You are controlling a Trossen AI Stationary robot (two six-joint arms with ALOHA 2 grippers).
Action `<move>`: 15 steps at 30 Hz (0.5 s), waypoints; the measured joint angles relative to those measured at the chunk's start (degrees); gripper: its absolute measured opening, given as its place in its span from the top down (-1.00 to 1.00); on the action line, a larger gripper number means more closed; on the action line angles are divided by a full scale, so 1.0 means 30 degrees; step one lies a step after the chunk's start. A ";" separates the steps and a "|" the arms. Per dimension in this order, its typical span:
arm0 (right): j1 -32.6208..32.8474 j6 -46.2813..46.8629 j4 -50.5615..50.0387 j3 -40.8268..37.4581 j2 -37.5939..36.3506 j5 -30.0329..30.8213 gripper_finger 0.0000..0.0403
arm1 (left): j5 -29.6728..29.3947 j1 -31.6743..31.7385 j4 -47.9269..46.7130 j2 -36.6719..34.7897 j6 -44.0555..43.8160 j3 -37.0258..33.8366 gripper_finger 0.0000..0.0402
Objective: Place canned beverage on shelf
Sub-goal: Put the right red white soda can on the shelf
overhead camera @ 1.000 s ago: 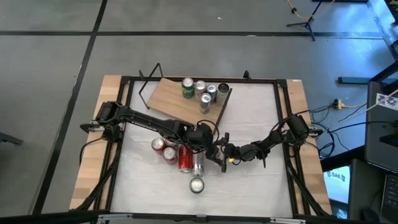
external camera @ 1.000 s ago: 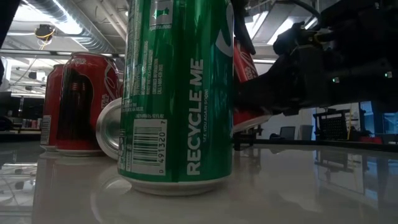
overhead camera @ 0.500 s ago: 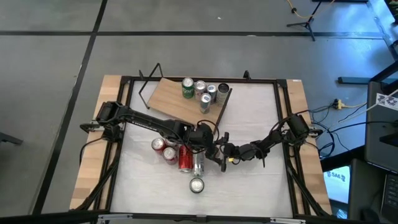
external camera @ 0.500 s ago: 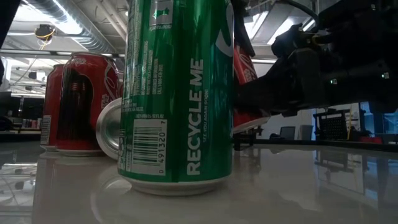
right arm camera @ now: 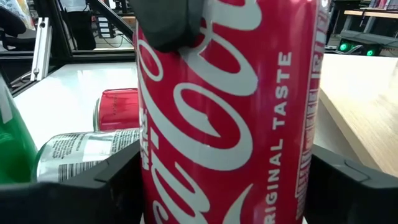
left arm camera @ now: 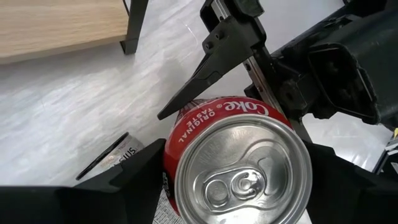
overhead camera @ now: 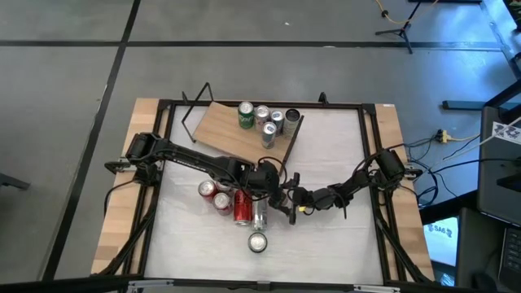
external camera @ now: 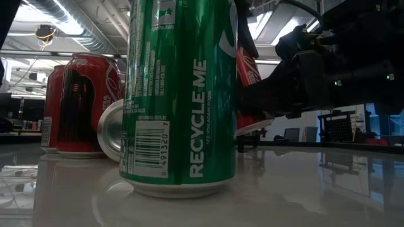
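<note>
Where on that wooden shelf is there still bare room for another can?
The shelf is bare across its left part, from the wire support to the green can. The five cans crowd its right end. On the table, the middle is crowded, where both grippers flank a red can.

You are looking at two dark, slim, jointed arms (overhead camera: 195,159) trailing black cables. Their fingers (left arm camera: 205,68) are showing as flat, black, tapering blades beside a bright metal rail.
</note>
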 joint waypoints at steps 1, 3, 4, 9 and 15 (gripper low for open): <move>-0.0007 0.0000 -0.0006 -0.0001 0.0000 -0.0121 -0.59 | -0.0033 0.0000 0.0000 0.0000 -0.0027 0.0000 -0.43; -0.0015 0.0002 -0.0022 -0.0001 0.0000 -0.0462 -0.66 | -0.0049 -0.0015 0.0000 0.0000 0.0021 0.0000 -0.43; -0.0007 0.0001 -0.0039 -0.0008 0.0000 -0.0622 -0.70 | -0.0022 -0.0015 -0.0007 0.0000 0.0054 0.0000 -0.43; 0.0030 0.0004 -0.0094 -0.0016 0.0008 -0.0711 -0.95 | -0.0147 0.0001 -0.0029 0.0000 0.0497 0.0000 -0.43; 0.0051 0.0013 -0.0193 -0.0603 -0.0796 -0.0982 -0.92 | 0.0768 0.0301 -0.0054 -0.0220 0.1923 0.0020 -0.43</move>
